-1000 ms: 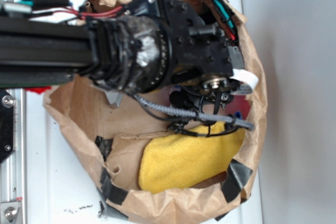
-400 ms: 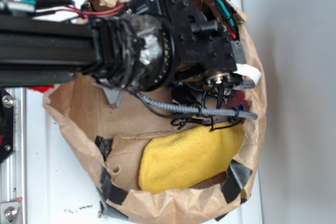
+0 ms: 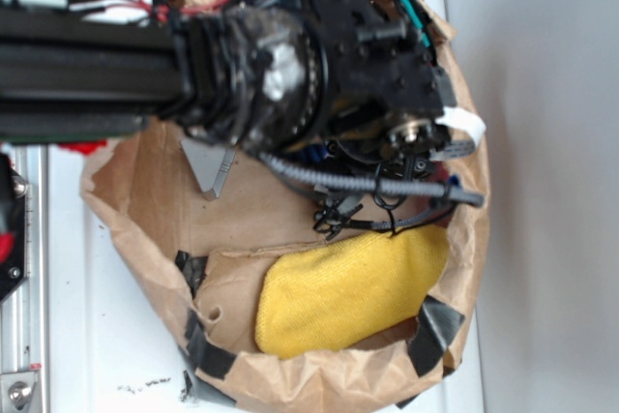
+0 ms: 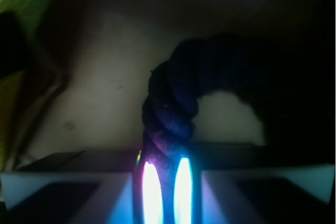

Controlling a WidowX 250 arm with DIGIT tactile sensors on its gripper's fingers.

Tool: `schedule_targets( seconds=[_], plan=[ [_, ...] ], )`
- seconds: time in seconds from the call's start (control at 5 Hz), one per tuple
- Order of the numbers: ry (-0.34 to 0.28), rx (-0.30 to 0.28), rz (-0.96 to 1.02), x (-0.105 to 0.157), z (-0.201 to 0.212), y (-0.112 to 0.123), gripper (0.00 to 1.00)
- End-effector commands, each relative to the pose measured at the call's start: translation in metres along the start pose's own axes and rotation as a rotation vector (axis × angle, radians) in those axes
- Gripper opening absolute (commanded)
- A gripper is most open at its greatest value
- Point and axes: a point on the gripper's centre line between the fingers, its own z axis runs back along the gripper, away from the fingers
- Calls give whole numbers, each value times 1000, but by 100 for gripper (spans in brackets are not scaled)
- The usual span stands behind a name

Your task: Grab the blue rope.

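Wrist view: blue rope (image 4: 173,103) between closed pincer (image 4: 167,187) fingers.

A white desk (image 3: 116,336) lay under everything, with dark specks scattered toward 7 o'clock and a metal rail (image 3: 24,316) with bolts running along its 9 o'clock edge. From 12 to 6 o'clock down the 3 o'clock side, a plain pale grey surface (image 3: 551,191) filled the exterior view, evenly and softly lit. The wrist view was dim, its surroundings a murky tan fading to black toward 3 o'clock.
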Motion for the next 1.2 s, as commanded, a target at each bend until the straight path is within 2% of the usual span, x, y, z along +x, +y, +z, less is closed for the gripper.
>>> schedule_targets(
  seconds=[0.0, 0.2, 0.6, 0.8, 1.0],
  plan=[
    [-122, -31, 97, -4, 81, 12, 0],
    [-151, -55, 97, -10, 111, 13, 0],
    [-121, -12, 181, -14, 149, 13, 0],
    [-50, 76, 265, -14, 156, -2, 0],
    [-78, 124, 249, -21, 166, -19, 0]
  ],
)
